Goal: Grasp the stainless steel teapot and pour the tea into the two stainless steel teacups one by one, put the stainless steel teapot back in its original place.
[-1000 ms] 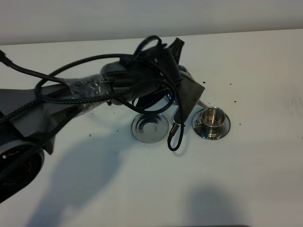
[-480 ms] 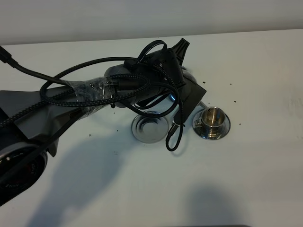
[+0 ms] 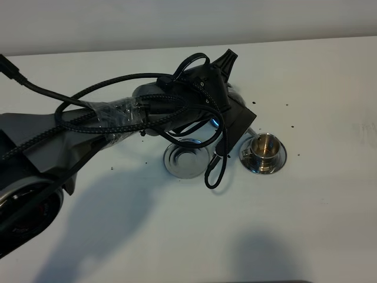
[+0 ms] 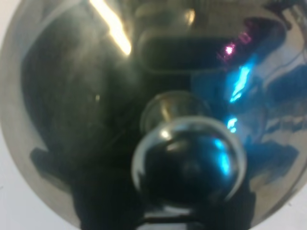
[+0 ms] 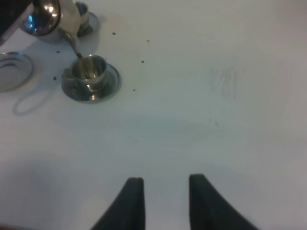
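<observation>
My left gripper (image 3: 231, 118) reaches across the table and holds the stainless steel teapot (image 5: 52, 17) off its saucer, tilted. The thin spout (image 5: 74, 45) points down over the nearer teacup (image 5: 88, 68), which stands on its saucer (image 3: 263, 162). The teapot's domed lid and knob (image 4: 189, 163) fill the left wrist view. The second teacup (image 5: 82, 9) shows just behind the teapot and is hidden by the arm in the exterior view. The teapot's own round saucer (image 3: 187, 158) lies bare to the left of the cup. My right gripper (image 5: 163, 191) is open and empty, well away from the cups.
Black cables (image 3: 215, 174) hang in a loop from the left arm over the bare saucer. Small dark specks (image 5: 142, 61) dot the white table (image 3: 318, 212) around the cups. The table's far edge meets a pale wall.
The left arm's wrist has shifted and turned slightly over the cup, with the teapot still in it. The cup, the saucers and the right gripper have not moved.
</observation>
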Controlling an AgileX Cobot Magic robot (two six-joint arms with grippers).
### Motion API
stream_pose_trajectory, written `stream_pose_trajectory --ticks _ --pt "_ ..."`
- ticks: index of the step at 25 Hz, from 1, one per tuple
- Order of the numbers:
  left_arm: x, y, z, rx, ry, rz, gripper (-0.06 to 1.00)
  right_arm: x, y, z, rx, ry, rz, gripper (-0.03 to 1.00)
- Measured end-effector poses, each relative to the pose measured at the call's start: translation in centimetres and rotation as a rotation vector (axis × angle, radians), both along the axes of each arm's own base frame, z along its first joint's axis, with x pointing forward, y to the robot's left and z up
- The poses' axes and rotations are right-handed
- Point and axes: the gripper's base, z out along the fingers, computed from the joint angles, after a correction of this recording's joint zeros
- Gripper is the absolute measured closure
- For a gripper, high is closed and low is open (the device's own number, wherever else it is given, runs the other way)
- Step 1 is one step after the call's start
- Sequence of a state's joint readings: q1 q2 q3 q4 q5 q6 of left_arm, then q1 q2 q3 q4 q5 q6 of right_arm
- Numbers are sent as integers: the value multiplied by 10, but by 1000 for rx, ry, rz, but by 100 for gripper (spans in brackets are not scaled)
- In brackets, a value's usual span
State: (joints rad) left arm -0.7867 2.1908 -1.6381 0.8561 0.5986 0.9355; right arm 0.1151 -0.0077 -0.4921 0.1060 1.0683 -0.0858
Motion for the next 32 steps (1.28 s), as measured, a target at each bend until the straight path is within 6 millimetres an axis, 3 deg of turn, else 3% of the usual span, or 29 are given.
stream_pose_trajectory --ticks 32 --pt "8 -7 7 32 -132 -138 72 0 0 0 0 0 0 75"
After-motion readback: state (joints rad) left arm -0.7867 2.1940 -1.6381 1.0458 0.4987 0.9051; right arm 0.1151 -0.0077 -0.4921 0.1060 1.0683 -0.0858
